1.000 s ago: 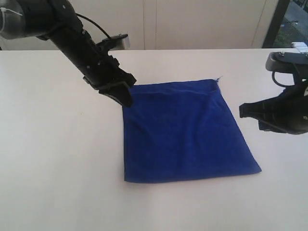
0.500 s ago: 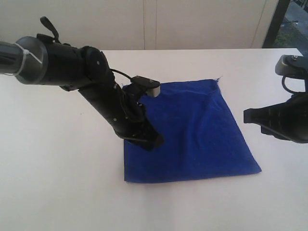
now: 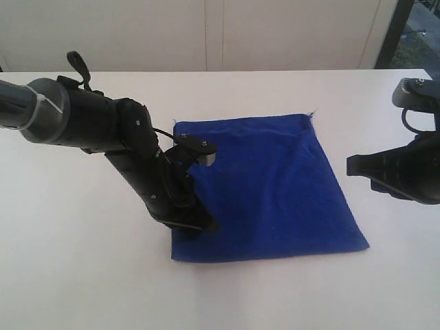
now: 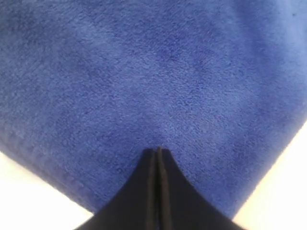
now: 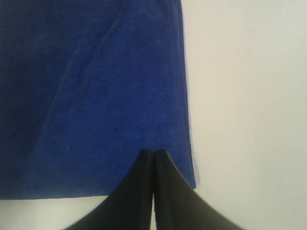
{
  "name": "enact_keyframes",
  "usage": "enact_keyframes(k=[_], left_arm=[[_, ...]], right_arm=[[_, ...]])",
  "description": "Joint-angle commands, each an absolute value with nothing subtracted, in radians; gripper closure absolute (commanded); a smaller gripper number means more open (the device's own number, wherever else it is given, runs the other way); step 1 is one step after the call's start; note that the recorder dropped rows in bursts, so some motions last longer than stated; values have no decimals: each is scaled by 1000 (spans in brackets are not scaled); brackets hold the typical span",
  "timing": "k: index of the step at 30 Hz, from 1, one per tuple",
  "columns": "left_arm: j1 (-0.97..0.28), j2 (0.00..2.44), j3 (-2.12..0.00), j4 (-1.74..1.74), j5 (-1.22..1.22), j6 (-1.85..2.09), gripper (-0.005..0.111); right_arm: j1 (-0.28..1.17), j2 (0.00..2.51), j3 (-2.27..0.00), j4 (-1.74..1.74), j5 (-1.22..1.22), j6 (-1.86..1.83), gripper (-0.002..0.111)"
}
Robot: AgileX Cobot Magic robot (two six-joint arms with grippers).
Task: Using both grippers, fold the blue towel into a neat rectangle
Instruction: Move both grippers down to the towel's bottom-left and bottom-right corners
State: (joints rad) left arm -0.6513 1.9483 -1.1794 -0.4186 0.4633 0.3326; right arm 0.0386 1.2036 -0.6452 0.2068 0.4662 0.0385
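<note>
The blue towel (image 3: 275, 185) lies flat on the white table (image 3: 82, 275), with a small loose thread (image 3: 313, 111) at its far right corner. My left gripper (image 3: 206, 225) is shut, its tips pressed down onto the cloth close to the near left corner. The left wrist view has the closed tips (image 4: 157, 151) against the fuzzy towel (image 4: 144, 72), with nothing pinched between them. My right gripper (image 3: 349, 165) is shut and hangs off the towel's right edge. From the right wrist its tips (image 5: 153, 152) point over a corner of the towel (image 5: 96, 96).
The table's far edge (image 3: 275, 70) meets a pale panelled wall. A dark frame (image 3: 395, 31) stands at the back right. Bare white tabletop surrounds the towel on all sides.
My left arm has swung from the towel's far left corner down its left edge to the near left corner. The towel's near left part has shifted slightly. The right gripper has barely moved.
</note>
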Motion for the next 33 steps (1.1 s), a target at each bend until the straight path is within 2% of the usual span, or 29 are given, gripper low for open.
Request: enact_keyframes(k=[1, 11, 19, 26, 33], left_arm=[[-651, 1977, -1149, -195, 582, 218, 107], [-651, 1957, -1149, -139, 622, 172, 107], [-651, 1754, -1149, -141, 626, 172, 107], [-651, 1552, -1149, -141, 716, 166, 107], [-651, 1303, -1149, -145, 847, 382, 107]], right_arm=[[39, 1199, -640, 209, 464, 25, 108], [39, 1199, -640, 209, 459, 23, 108], [39, 1130, -638, 205, 410, -26, 108], [39, 981, -638, 202, 596, -109, 108], [43, 905, -638, 228, 748, -271, 108]])
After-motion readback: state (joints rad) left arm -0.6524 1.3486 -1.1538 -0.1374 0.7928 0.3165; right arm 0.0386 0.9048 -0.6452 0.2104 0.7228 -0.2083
